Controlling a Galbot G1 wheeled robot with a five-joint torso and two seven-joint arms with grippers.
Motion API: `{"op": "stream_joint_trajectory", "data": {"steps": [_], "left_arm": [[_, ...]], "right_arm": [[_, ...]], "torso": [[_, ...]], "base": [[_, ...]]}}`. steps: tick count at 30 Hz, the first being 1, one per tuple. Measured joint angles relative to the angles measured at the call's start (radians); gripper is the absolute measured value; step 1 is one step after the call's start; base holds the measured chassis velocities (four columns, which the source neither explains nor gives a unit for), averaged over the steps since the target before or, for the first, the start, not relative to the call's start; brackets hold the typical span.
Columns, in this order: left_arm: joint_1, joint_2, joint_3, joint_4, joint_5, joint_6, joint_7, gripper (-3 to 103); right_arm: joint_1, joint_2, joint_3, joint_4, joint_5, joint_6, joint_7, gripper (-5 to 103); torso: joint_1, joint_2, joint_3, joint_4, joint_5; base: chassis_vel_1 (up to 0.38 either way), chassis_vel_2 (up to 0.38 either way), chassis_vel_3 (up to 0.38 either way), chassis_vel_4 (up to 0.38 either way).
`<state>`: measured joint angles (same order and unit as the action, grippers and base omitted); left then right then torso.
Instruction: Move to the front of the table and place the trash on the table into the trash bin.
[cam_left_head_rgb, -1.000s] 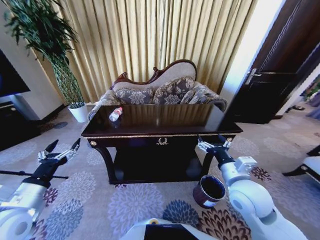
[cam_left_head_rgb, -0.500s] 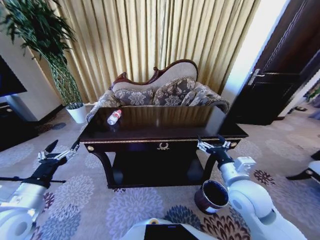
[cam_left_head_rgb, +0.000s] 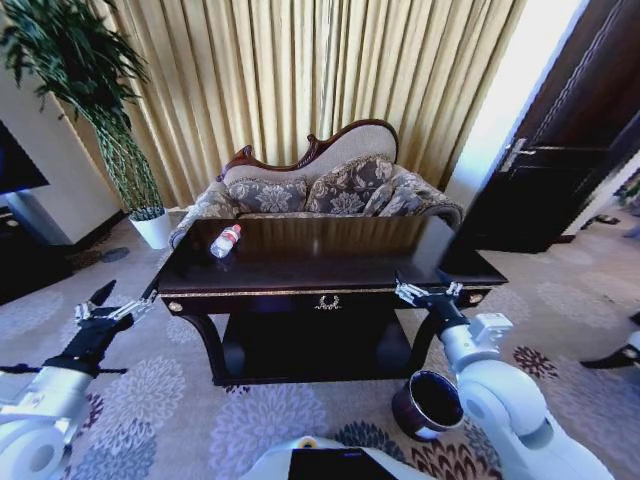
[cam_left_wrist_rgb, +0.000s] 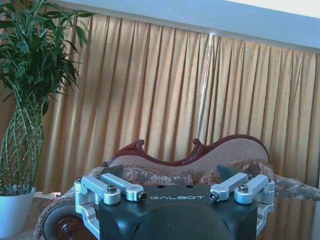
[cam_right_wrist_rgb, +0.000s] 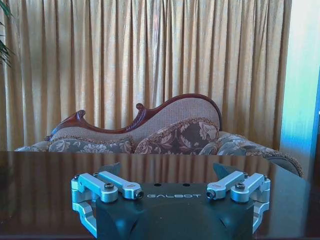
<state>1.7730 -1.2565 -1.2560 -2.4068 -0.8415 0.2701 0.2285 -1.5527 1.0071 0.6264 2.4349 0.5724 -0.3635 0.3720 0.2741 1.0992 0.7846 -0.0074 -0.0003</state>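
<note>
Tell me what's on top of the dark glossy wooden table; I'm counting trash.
One clear plastic bottle with a red cap lies near the left back corner of the table. No paper wads or wrapper are discernible on its reflective top.

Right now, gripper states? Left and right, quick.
Left gripper: open, holding nothing, out to the left of the table.
Right gripper: open, holding nothing, at the table's front right corner, above the trash bin.
</note>
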Motion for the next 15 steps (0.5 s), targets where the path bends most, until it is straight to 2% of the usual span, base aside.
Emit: {"op": "stream_joint_trajectory", "data": {"steps": [15], "left_arm": [[0.001,-0.004,-0.001,-0.002,-0.001,-0.001,0.001,100]], "right_arm": [[-0.005,-0.002,0.002,0.007,0.002,0.000,0.000,100]], "torso": [[0.000,0.000,0.000,0.0000,0.0000]], "base": [[-0.066,0.060,0.063,-0.060]]}}
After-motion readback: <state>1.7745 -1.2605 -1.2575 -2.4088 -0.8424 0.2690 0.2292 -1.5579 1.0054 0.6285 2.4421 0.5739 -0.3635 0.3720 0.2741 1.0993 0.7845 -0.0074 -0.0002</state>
